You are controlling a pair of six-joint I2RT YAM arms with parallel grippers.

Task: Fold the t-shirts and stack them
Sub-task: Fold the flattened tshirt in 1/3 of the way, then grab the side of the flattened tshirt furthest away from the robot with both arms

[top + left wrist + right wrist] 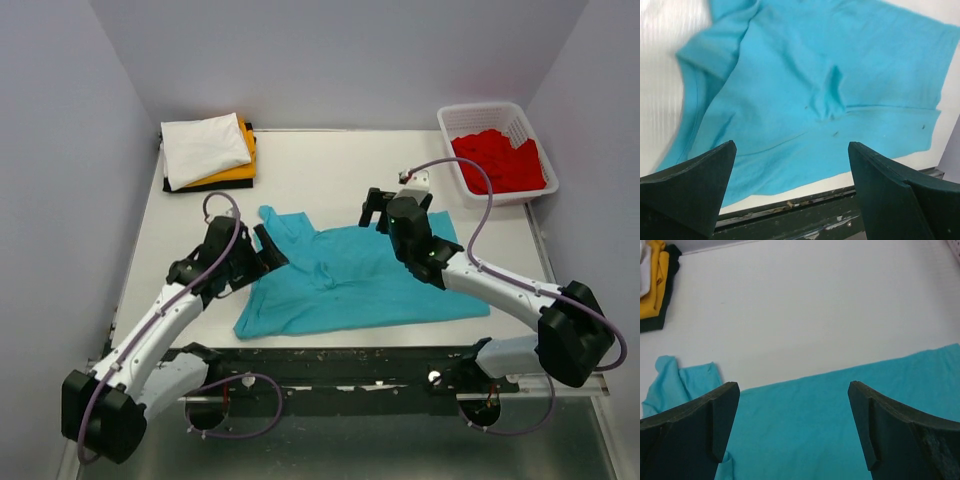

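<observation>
A teal t-shirt [350, 280] lies spread and partly folded on the table's near half, with a sleeve sticking out at its far left. It fills the left wrist view [830, 75] and the lower right wrist view [840, 420]. My left gripper [268, 248] is open and empty over the shirt's left edge. My right gripper [383, 210] is open and empty above the shirt's far edge. A folded stack of white, orange-yellow and black t-shirts [208, 150] sits at the far left. Red t-shirts [498, 160] lie in the basket.
A white plastic lattice basket [525, 120] stands at the far right corner. The table's dark front edge [350, 355] runs just below the teal shirt. Grey walls close in on the left, back and right.
</observation>
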